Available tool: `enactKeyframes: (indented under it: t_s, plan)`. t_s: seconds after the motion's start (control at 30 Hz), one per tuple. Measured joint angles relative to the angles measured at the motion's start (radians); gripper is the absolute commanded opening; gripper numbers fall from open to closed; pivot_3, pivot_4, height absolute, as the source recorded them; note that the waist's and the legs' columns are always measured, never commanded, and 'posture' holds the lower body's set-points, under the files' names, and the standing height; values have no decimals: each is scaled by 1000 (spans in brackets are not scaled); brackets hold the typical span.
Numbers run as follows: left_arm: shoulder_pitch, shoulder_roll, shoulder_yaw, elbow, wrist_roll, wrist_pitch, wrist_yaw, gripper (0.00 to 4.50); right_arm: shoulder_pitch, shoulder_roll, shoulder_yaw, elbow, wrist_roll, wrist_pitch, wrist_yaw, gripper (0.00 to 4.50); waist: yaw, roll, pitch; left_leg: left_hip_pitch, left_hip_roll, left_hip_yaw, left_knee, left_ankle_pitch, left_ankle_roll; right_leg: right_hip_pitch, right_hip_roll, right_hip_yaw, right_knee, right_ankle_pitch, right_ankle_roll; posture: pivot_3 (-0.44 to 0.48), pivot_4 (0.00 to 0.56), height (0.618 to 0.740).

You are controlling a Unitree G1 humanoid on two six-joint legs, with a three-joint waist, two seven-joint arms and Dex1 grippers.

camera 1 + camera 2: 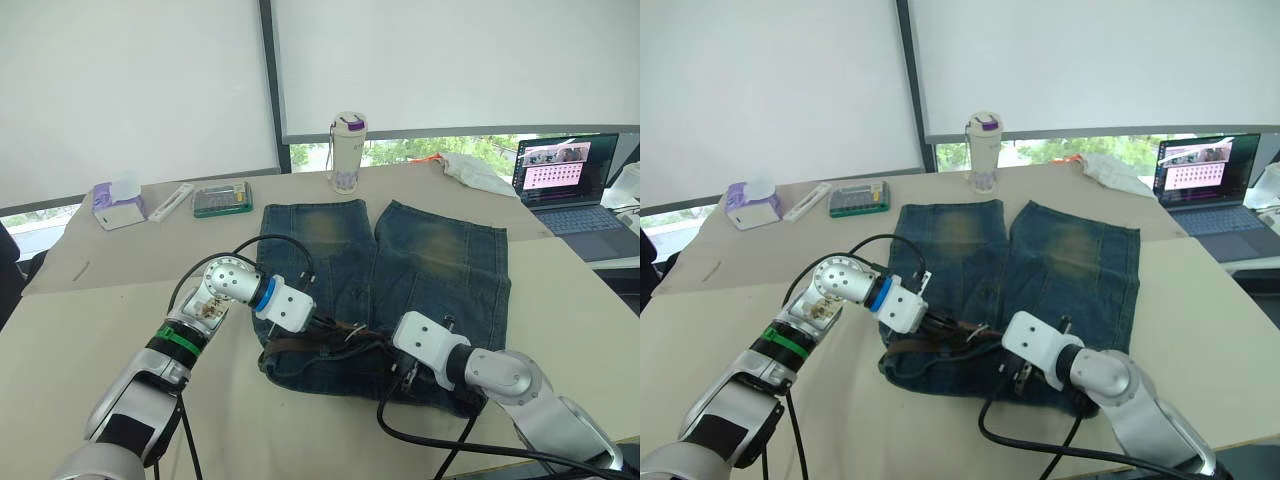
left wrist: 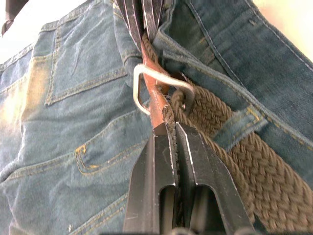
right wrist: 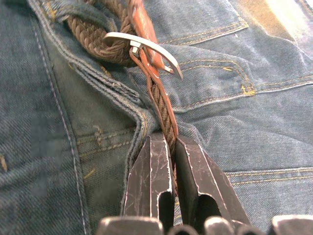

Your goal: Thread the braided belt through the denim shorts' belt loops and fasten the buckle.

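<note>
The braided belt [image 2: 168, 115] is pinched by both the left gripper [image 2: 174, 133] and right gripper [image 3: 172, 143], buckle [image 3: 142, 48] just ahead of each.

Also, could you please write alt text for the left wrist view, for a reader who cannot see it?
The left gripper is shut on the braided belt, just below the buckle. The belt lies along the waistband of the denim shorts and passes under one of the belt loops.
</note>
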Motion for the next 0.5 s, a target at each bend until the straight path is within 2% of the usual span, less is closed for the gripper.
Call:
enactKeyframes:
  t_s: [0.47, 0.5]
  plan:
    - [74, -101, 1, -77, 0, 173, 102, 0, 24, 6, -2, -16, -9, 13, 28, 91, 1, 0, 0, 0, 0, 0, 0, 0, 0, 0, 0, 0, 0, 0, 0, 0, 150, 740]
    - [77, -104, -1, -77, 1, 181, 104, 0, 29, 5, -4, -17, -5, 13, 31, 840, 0, 0, 0, 0, 0, 0, 0, 0, 0, 0, 0, 0, 0, 0, 0, 0, 150, 740]
